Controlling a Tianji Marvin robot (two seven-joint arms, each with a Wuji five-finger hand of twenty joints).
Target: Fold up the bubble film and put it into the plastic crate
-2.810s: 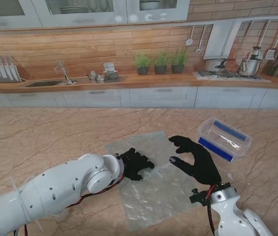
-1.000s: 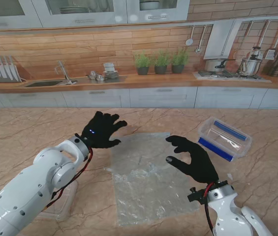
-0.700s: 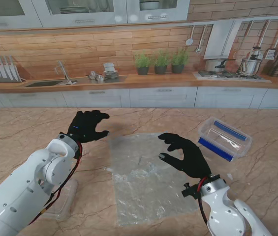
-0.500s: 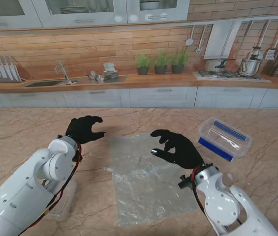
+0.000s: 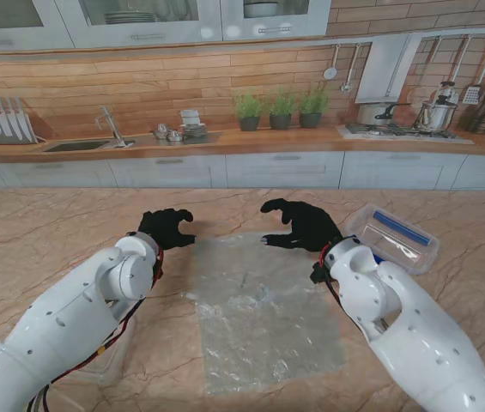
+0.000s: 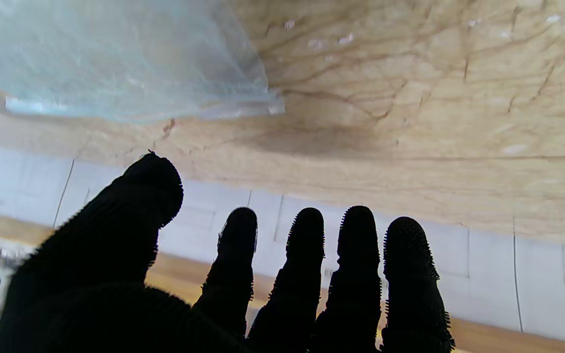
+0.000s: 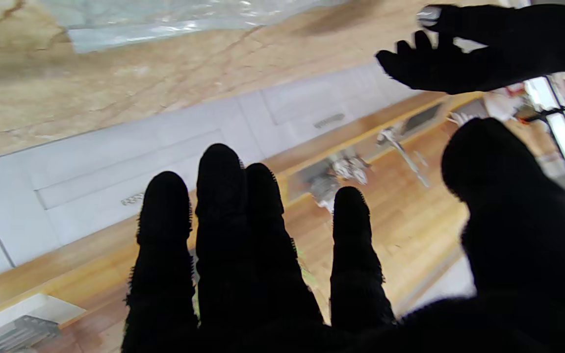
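The bubble film (image 5: 259,305) is lying flat and unfolded in the middle of the marble worktop (image 5: 45,232), one clear sheet running from the far edge near the hands back toward the robot. Its far corners show up in both wrist views too, just past the fingertips, with bare stone between.

Left hand (image 5: 166,227) sits just off the film's far left corner, fingers spread and loosely curled, holding nothing. From its wrist cam the fingers (image 6: 307,255) are clear of the sheet, not touching it as far as can be seen. Right hand (image 5: 298,225) hangs over the far right corner, also released, fingers apart, thumb out, nothing in it. The right wrist view catches the left hand across the way.

Plastic crate (image 5: 394,238) is on the right side of the worktop, just beside the right arm's wrist, which covers its near corner. It's clear with blue strips along the sides and looks to have nothing in it, though the see-through walls make that hard to swear to. Nothing lies between film and crate but the arm itself.

Beyond the worktop there's a kitchen counter with a sink (image 5: 79,144), some potted herbs (image 5: 281,109) and a knife rack (image 5: 2,120).
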